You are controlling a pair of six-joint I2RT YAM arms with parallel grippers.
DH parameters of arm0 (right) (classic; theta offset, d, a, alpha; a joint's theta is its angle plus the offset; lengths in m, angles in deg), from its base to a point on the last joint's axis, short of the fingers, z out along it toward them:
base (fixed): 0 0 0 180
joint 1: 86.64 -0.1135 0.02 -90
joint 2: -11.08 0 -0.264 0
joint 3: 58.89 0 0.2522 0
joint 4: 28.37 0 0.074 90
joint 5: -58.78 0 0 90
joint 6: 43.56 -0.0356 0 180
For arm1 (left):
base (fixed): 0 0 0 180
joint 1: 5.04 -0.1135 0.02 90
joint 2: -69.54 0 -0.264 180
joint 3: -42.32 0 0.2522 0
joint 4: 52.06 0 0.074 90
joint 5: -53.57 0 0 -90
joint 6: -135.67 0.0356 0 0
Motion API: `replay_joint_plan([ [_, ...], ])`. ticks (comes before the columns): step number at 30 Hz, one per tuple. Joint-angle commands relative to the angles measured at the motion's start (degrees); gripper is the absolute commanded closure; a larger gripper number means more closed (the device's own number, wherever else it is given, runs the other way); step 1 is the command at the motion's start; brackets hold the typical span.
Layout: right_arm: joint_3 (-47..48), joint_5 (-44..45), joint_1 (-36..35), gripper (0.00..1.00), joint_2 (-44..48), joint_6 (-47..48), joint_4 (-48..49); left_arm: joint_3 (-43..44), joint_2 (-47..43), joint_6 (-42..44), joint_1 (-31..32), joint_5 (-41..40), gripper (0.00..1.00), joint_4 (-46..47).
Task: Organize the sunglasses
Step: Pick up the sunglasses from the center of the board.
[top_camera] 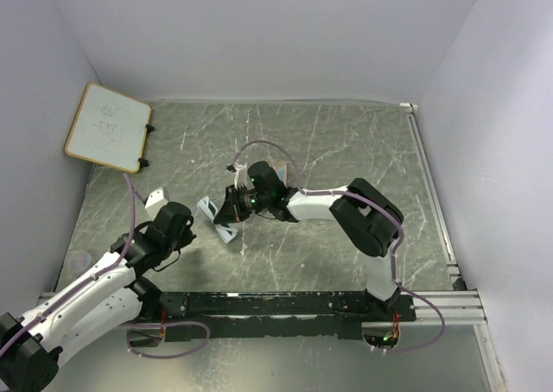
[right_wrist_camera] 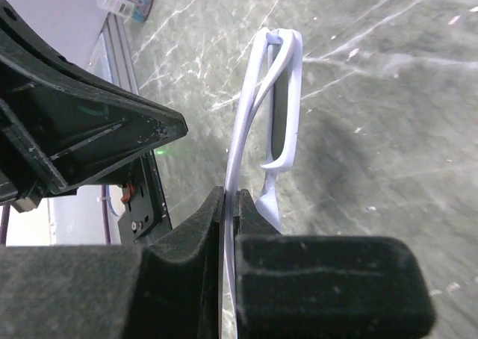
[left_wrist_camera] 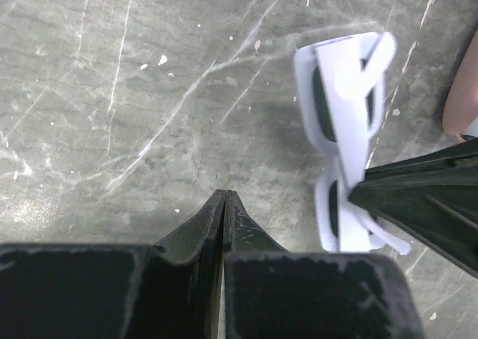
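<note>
Sunglasses (right_wrist_camera: 284, 107) — between the right jaws

Scratched grey-green table (top_camera: 346, 142), whiteboard (top_camera: 108, 126) (far-left corner)

**Both grippers closed**

My right gripper (right_wrist_camera: 230, 196) pinches the sunglasses (right_wrist_camera: 282, 107) by a thin white edge, its arm stretched left from the elbow. My left gripper (left_wrist_camera: 225, 198) sits just beside the sunglasses, jaws pressed together on nothing.

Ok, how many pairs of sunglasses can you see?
1. The sunglasses are near the middle of the table, one temple pinched in the right gripper. No others show.
</note>
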Motion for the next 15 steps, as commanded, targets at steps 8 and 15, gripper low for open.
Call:
replay_joint_plan([
  [8, -7.71, 2.71, 5.98, 1.00, 10.43, -0.92, 1.25, 1.32, 6.77, 2.72, 0.33, -4.02, 0.88, 10.39],
  [15, -11.44, 4.79, 10.69, 1.00, 17.75, -0.10, -0.65, 1.87, 13.86, 3.71, 0.27, -5.52, 0.88, 21.00],
])
